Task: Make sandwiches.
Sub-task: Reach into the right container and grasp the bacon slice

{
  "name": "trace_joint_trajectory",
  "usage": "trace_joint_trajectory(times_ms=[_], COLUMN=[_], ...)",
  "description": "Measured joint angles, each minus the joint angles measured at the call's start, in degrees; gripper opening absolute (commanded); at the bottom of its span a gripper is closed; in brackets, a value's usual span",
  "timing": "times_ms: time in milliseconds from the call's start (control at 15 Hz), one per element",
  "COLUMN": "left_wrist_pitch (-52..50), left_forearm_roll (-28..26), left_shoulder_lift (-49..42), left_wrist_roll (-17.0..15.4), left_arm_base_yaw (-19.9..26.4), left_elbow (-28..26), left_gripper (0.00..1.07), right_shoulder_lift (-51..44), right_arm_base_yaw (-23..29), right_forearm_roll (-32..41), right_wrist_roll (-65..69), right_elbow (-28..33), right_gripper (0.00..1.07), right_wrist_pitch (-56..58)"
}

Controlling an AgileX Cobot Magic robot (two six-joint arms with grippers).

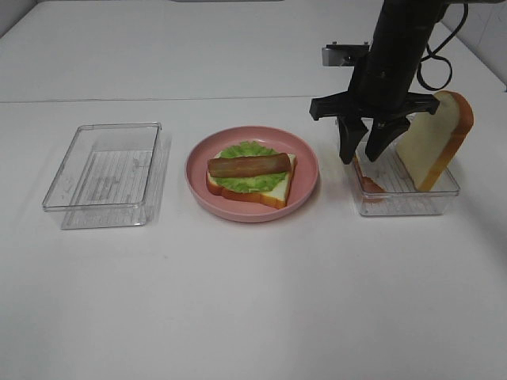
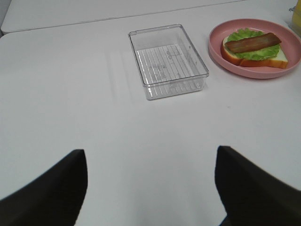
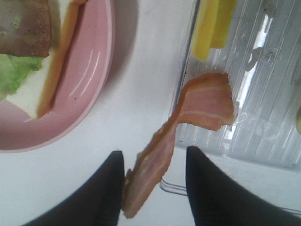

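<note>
An open sandwich (image 1: pixel 249 176) lies on the pink plate (image 1: pixel 307 184): one white bread slice, green lettuce and a brown bacon strip (image 1: pixel 248 165) on top. It also shows in the left wrist view (image 2: pixel 254 49). My right gripper (image 1: pixel 360 157) hangs over the right clear tray (image 1: pixel 404 204) with its jaws open. In the right wrist view (image 3: pixel 154 151) a pink bacon strip (image 3: pixel 202 103) lies between the fingers, draped over the tray's rim. A second bread slice (image 1: pixel 436 142) leans upright in that tray. Yellow cheese (image 3: pixel 211 23) lies there too. My left gripper (image 2: pixel 150 150) is open and empty above bare table.
An empty clear tray (image 1: pixel 103 168) stands left of the plate and shows in the left wrist view (image 2: pixel 167 61). The white table has a seam behind the trays. The right arm's cable hangs near the upright bread.
</note>
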Motion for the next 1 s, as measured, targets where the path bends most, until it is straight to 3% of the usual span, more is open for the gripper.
trace_joint_trajectory(times_ms=[800, 1000], left_wrist_pitch=[0.00, 0.00], left_forearm_roll=[0.00, 0.00], left_shoulder_lift=[0.00, 0.00], left_wrist_roll=[0.00, 0.00], left_arm_base_yaw=[0.00, 0.00], left_elbow=[0.00, 0.00], left_gripper=[0.72, 0.72], right_shoulder_lift=[1.20, 2.75], right_arm_base_yaw=[0.00, 0.00], right_forearm_roll=[-1.55, -1.60], right_wrist_roll=[0.00, 0.00], right_elbow=[0.00, -0.17], right_gripper=[0.41, 0.19], right_wrist_pitch=[-0.74, -0.86])
